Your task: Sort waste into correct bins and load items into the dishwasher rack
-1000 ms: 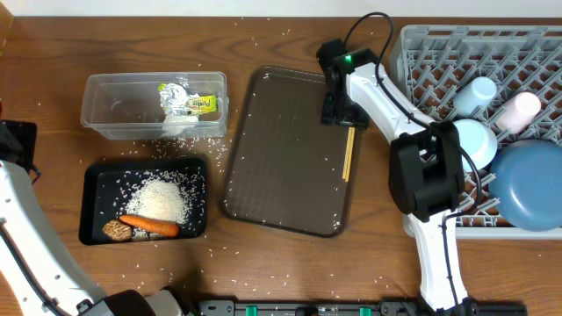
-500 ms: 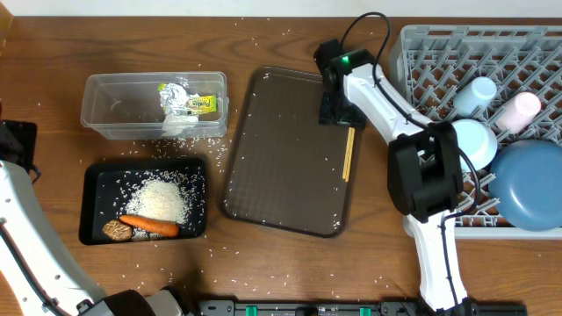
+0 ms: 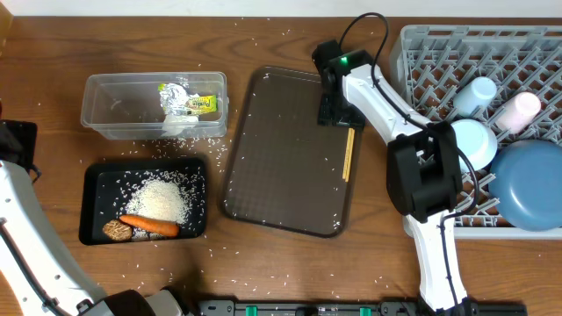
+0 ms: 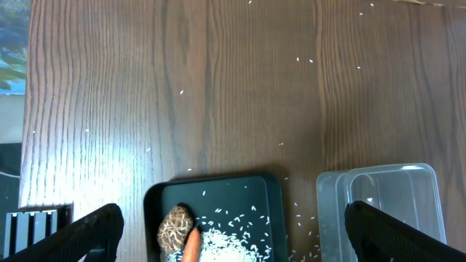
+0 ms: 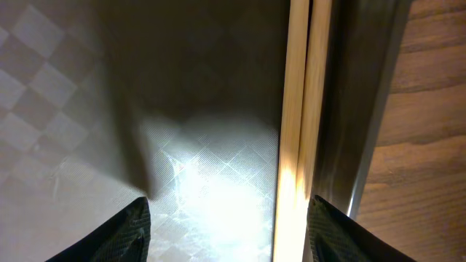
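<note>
The right gripper (image 5: 229, 222) is hanging spread astride the chopsticks (image 5: 300, 109), which are lying hard against the rim of the brown tray (image 5: 368, 87) right of frame centre, so closing is probably risking snagging that rim or catching one stick.

A brown wooden table (image 3: 263, 35) carries four things directly on its top — a clear plastic tub (image 3: 154, 77) far left, a black tray (image 3: 88, 204) just below it, a brown serving tray (image 3: 281, 167) mid-table, and a grey dishwasher rack (image 3: 439, 61) at right. Loose rice (image 3: 183, 142) dots the wood.
</note>
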Action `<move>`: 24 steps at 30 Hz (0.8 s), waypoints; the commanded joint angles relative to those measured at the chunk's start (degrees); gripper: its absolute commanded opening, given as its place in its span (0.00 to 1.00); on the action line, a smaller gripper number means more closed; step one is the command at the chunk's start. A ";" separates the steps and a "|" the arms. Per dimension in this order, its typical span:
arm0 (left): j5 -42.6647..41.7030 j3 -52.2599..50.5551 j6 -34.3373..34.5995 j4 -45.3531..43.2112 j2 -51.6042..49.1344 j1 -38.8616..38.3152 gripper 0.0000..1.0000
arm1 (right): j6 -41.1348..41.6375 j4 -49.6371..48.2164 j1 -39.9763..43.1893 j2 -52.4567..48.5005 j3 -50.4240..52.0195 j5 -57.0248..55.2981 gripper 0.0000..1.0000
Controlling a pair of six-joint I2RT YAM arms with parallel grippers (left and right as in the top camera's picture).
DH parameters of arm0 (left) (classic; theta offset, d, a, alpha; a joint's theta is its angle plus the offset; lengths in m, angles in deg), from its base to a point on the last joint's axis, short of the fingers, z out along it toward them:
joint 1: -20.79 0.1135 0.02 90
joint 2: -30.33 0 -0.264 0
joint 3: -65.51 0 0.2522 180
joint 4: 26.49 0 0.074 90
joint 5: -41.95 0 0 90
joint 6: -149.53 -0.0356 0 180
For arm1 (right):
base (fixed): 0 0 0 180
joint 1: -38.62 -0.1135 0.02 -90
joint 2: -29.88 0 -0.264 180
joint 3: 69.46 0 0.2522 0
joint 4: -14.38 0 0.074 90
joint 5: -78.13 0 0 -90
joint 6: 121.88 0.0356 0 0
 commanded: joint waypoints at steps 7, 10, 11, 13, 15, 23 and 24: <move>-0.15 0.31 -0.11 0.17 -0.13 0.26 0.98 | -0.72 -0.37 -0.52 -2.60 0.15 -0.39 0.62; -0.15 0.31 -0.11 0.17 -0.13 0.26 0.98 | -0.72 -0.39 -0.52 -2.60 0.15 -0.39 0.61; -0.15 0.31 -0.11 0.17 -0.13 0.26 0.98 | -0.72 -0.46 -0.52 -2.60 0.15 -0.42 0.60; -0.15 0.31 -0.11 0.17 -0.13 0.26 0.98 | -0.72 -0.50 -0.52 -2.60 0.15 -0.42 0.56; -0.15 0.31 -0.11 0.17 -0.13 0.26 0.98 | -1.18 -0.48 -0.55 -2.62 0.15 -0.42 0.51; -0.15 0.31 -0.11 0.17 -0.13 0.26 0.98 | -2.82 -0.39 -0.52 -2.47 -0.35 -1.73 0.50; -0.15 0.31 -0.13 0.17 -0.13 0.26 0.98 | -3.08 -0.02 -0.52 -2.43 -0.74 -2.58 0.52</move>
